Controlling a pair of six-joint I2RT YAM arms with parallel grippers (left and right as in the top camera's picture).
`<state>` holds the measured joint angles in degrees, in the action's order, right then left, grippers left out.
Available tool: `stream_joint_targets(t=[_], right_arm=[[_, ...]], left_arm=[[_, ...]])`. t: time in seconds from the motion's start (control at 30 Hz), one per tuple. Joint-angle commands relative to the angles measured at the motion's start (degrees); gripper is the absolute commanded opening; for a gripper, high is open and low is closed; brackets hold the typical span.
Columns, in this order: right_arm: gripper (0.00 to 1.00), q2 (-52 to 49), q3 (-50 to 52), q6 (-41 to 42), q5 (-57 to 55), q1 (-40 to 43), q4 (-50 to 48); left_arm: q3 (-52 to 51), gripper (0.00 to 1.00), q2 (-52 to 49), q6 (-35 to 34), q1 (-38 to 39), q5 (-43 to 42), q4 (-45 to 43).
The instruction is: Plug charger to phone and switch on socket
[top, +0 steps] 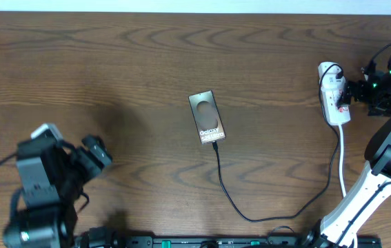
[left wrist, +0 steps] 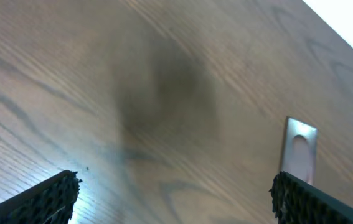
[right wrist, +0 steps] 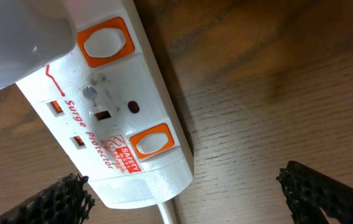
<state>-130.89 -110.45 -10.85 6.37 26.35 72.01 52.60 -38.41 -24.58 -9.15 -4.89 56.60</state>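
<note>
Beside the socket, right side: right gripper, jaws wide, empty, arm bent toward it. Socket white, two orange switches, red lettering. Left of socket: phone, silver lettered face up, charger cable meeting its near edge. Farther left: left gripper, wide, empty.
</note>
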Motion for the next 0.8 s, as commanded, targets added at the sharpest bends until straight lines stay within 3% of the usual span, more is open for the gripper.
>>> stream_joint_targets(t=[0.0, 0.13, 0.4, 0.63, 0.77], right_arm=[[0.99, -0.3, -0.7, -0.6, 0.0, -0.1, 0.0], [0.99, -0.3, -0.7, -0.6, 0.0, -0.1, 0.0], [0.99, -0.3, -0.6, -0.6, 0.0, -0.1, 0.0], [0.99, -0.3, -0.6, -0.6, 0.0, -0.1, 0.0], [0.99, -0.3, -0.6, -0.6, 0.0, -0.1, 0.0]], left_arm=[[-8.0, 0.98, 7.7, 1.0, 0.1, 1.5, -3.7], [-20.2, 0.98, 18.6, 0.9, 0.1, 1.2, -12.7], [-33.3, 0.98, 34.4, 0.9, 2.4, 0.9, -27.9], [-38.4, 0.98, 38.3, 1.0, 3.8, 0.9, -41.3], [-40.9, 0.98, 38.3, 1.0, 4.0, 2.4, -54.4]])
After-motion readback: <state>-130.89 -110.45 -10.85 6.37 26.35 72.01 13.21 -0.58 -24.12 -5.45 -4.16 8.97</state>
